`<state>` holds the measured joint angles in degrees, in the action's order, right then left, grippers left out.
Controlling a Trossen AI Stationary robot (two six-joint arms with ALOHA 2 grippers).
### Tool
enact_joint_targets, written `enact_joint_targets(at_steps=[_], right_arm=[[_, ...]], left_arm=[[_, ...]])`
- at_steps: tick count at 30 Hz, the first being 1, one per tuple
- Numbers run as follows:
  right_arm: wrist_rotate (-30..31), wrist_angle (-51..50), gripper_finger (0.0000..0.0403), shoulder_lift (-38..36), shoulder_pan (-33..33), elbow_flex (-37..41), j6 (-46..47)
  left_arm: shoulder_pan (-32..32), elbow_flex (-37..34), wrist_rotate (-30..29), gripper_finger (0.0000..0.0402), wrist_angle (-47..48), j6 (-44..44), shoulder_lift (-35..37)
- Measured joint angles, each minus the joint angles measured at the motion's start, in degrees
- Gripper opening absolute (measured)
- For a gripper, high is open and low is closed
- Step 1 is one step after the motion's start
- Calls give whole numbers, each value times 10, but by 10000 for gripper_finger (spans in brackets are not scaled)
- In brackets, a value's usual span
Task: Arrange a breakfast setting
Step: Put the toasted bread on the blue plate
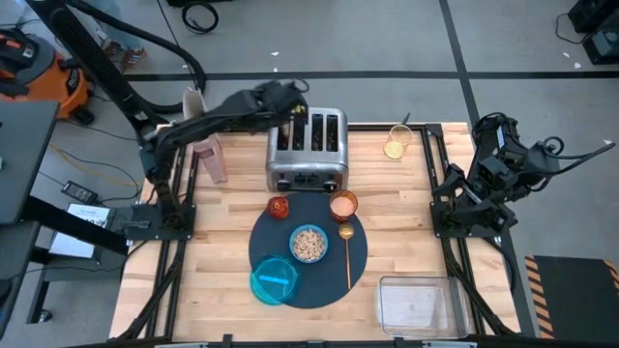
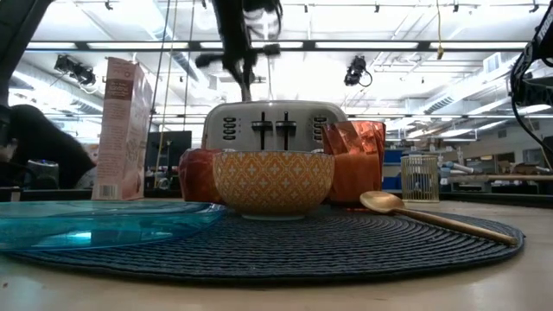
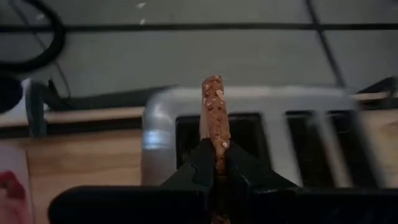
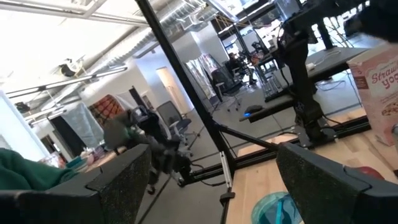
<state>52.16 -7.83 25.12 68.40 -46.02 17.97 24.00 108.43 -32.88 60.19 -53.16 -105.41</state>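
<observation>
The dark slate-blue mat (image 1: 324,280) lies at the table's near middle. On it are a bowl (image 1: 309,243) of cereal, the blue plate (image 1: 275,280), the copper cup (image 1: 343,205), the gold spoon (image 1: 346,253) and the red apple (image 1: 279,207). The steel toaster (image 1: 308,150) stands behind the mat. My left gripper (image 1: 293,108) is over the toaster's left slots and is shut on a slice of toast (image 3: 214,112). My right gripper (image 4: 211,180) is open and empty, folded back at the table's right edge (image 1: 484,184). My left gripper pinches the toast between its two fingers (image 3: 200,165), one on each flat face, at the slice's edge (image 3: 217,155). The fingers come from above, pointing down at the toaster. The slice stands upright, edge-on, over a left slot (image 3: 249,140). I cannot tell whether its lower end is still in the slot.
A pink-and-white cereal box (image 1: 208,150) stands left of the toaster. A gold wire-mesh cup stands at the far right. A clear plastic container (image 1: 418,304) sits at the near right corner. Bare wood shows left and right of the mat.
</observation>
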Motion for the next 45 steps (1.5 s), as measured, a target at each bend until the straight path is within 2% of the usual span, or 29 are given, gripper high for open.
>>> enact_joint_targets(at_steps=[5,10,15,19,24,29,33,37,40,42,45], right_arm=[[-34,-6,350,0,0,0,-1],[-70,-45,350,3,0,0,-2],[-106,-63,350,13,0,0,-1],[-117,-63,350,43,0,0,-1],[-118,-49,350,108,0,0,18],[-118,16,350,183,0,0,61],[-111,54,350,228,-7,-10,81],[-93,57,350,289,-27,-76,89],[-94,45,350,338,-44,-136,86],[-94,24,350,369,-51,-170,86],[-96,4,350,409,-58,-206,95]], left_arm=[[-31,91,8,21,83,31,40],[-107,166,20,21,153,46,82],[-227,163,27,21,165,9,136],[-347,131,29,21,165,-37,146],[-466,24,53,21,122,-140,145],[-528,-111,109,21,18,-200,144],[-543,-224,181,21,-124,-198,144],[-551,-340,231,20,-246,-221,149],[-556,-423,275,20,-326,-290,167],[-557,-475,300,20,-347,-349,180],[-555,-540,312,20,-401,-421,202]])
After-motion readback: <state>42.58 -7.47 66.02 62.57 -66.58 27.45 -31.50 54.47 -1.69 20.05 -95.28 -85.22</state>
